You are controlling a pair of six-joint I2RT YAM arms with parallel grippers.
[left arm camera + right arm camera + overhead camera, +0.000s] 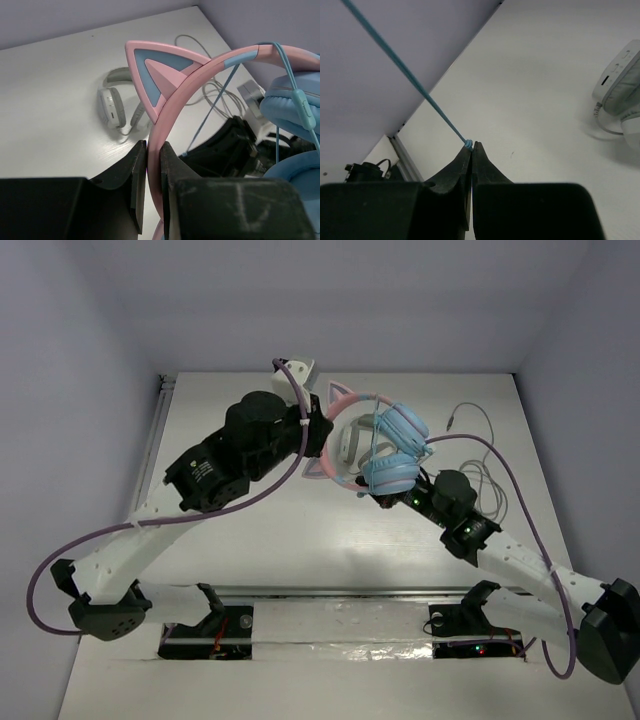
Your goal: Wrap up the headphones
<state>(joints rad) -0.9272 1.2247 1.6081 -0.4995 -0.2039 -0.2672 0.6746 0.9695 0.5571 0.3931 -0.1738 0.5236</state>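
1. White counter (300,570) with pale lilac walls (80,320) around it; my two arms meet over its far middle
2. The headphones (385,445) sit there between the arms. As far as I can judge they are held up off the counter, with the two light-blue ear cups (398,448) stacked close together on the side of the right arm (470,525)
3. My left jaws are closed on the pink headband (200,75), gripping it just below one cat ear (155,70) with the band sandwiched between them
4. My right jaws are pinched shut on the thin blue cable (405,75), right at their tips; from there the cable runs straight and tight up to the left in the right wrist view
5. From the left wrist I see the cable pass over the headband beside an ear cup and hang down with a small inline control (305,107) on it
6. Below the held pair, white-and-grey headphones (112,105) lie flat on the counter, with a grey cord (480,440) looped loosely toward the right edge
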